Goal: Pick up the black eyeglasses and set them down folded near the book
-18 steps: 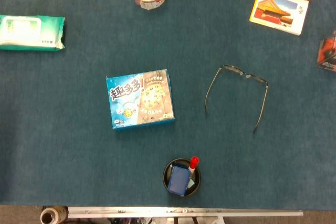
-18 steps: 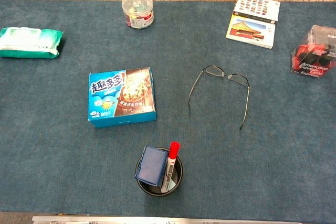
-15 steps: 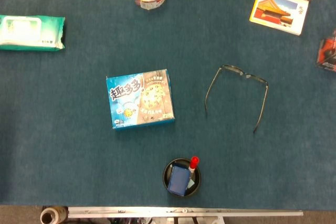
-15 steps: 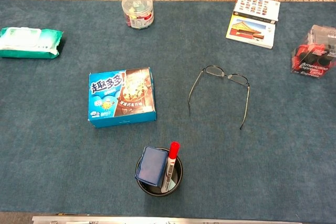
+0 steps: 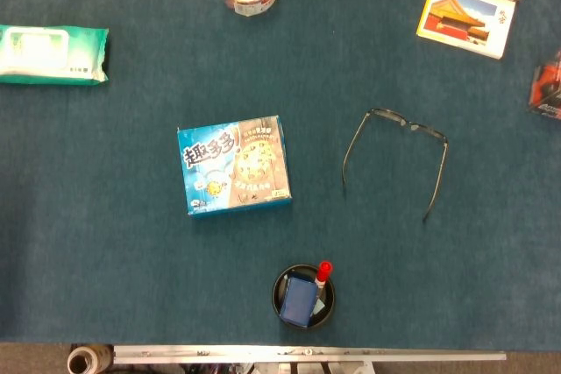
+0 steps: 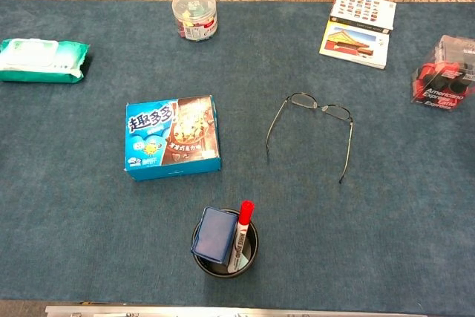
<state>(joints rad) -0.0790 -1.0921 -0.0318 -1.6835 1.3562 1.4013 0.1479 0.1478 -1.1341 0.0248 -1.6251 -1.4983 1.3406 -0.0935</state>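
The black thin-framed eyeglasses (image 5: 396, 157) (image 6: 314, 128) lie unfolded on the dark blue cloth-covered table (image 5: 105, 251) (image 6: 74, 220), right of centre. Their lens front sits at the far side, running left to right and slanting a little nearer toward the right. Both temple arms stretch open toward the near edge, the right one reaching closer than the left.

The colourful picture book (image 5: 473, 2) (image 6: 358, 29) rests near the far right corner, well apart from the eyeglasses.

A blue rectangular cookie box (image 5: 235, 176) (image 6: 172, 147) lies left of the eyeglasses. Near the front edge stands a round black holder (image 5: 303, 297) (image 6: 225, 243) with a red-capped marker (image 5: 322, 274) (image 6: 240, 234) and a blue block inside.

Neither hand appears in either view, so whether they are released or clenched cannot be told.
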